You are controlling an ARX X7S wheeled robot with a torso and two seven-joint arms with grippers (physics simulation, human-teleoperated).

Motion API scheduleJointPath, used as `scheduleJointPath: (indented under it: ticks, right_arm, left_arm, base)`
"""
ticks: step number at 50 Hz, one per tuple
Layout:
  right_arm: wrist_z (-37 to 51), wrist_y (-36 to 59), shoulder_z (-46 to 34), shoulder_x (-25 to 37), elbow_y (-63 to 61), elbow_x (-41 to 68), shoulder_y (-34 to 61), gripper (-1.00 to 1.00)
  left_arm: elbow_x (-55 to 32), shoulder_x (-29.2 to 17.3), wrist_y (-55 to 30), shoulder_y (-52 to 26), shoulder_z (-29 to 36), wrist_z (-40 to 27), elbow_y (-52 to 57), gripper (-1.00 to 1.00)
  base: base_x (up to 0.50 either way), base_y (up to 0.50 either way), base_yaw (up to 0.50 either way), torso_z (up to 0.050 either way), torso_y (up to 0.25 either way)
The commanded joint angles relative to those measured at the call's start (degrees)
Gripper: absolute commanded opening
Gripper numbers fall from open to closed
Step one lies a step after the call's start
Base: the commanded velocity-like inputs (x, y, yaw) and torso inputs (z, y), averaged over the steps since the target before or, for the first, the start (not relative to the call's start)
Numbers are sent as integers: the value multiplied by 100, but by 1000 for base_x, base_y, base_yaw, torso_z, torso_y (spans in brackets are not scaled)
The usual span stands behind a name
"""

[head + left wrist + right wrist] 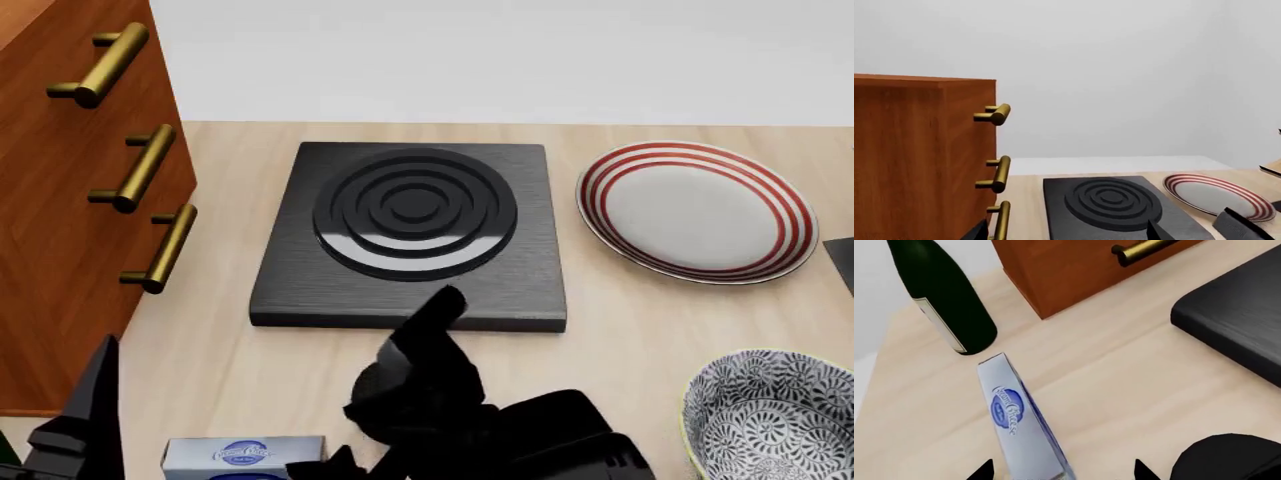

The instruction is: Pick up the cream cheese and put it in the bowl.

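The light wooden table [694, 330] carries everything in sight. At its left side stands a red-brown wooden cabinet [54, 230] with brass bar handles [140, 168] on its front. Near the middle lies a flat black hotplate [414, 235] with raised concentric rings. To the right of the hotplate, apart from it, sits a white plate [697, 210] with red stripes round its rim. A dark green bottle [944, 295] with a pale label stands upright on the table near the cabinet's corner, seen in the right wrist view.

The bowl [774, 415], patterned blue and white with a yellow-green rim, rests at the near right of the table, cut by the frame edge, with nothing visible inside.

The cream cheese [1021, 420] lies on the table at the near left, between bottle and robot, well apart from the bowl. The right arm [454, 400] reaches across the near middle. The right gripper [1062, 471] hangs over the box's near end; its two finger tips stand spread, one each side of the box, and I cannot tell that either touches it.

The left gripper [1194, 227] shows only dark finger tips, set apart, holding nothing
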Motion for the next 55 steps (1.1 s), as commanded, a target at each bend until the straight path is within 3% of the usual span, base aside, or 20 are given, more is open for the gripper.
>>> scheduleJointPath:
  ticks: [1, 20, 39, 50, 51, 55]
  right_arm:
    - [32, -130, -204, -175, 189, -173, -13, 100]
    - [93, -379, -633, -378, 506, -131, 11, 100]
    - [545, -687, -2741, -386, 718, 1701, 60, 100]
    - [718, -802, -3561, -386, 686, 2301, 42, 100]
    - [734, -828, -3608, -386, 688, 2336, 41, -100]
    - [759, -849, -3765, -386, 670, 2454, 65, -100]
  left_arm:
    - [-26, -9, 27, -7, -7, -4, -34, 100]
    - [-58, -13, 77, -27, -4, 0, -125, 100]
    - [-71, -34, 158, -6, -21, 13, -203, 100]
    - [-112, -56, 146, -8, -46, -23, -181, 100]
    - [-121, -60, 140, -11, -50, -28, -174, 100]
    - [-149, -69, 136, 2, -73, -51, -130, 100]
  base:
    - [0, 0, 0, 0, 0]
    - [0, 0, 0, 0, 0]
    - [1, 1, 1, 0, 0]
    - [1, 2, 3, 0, 0]
    - [0, 3, 3, 0, 0]
    - [0, 1, 2, 0, 0]
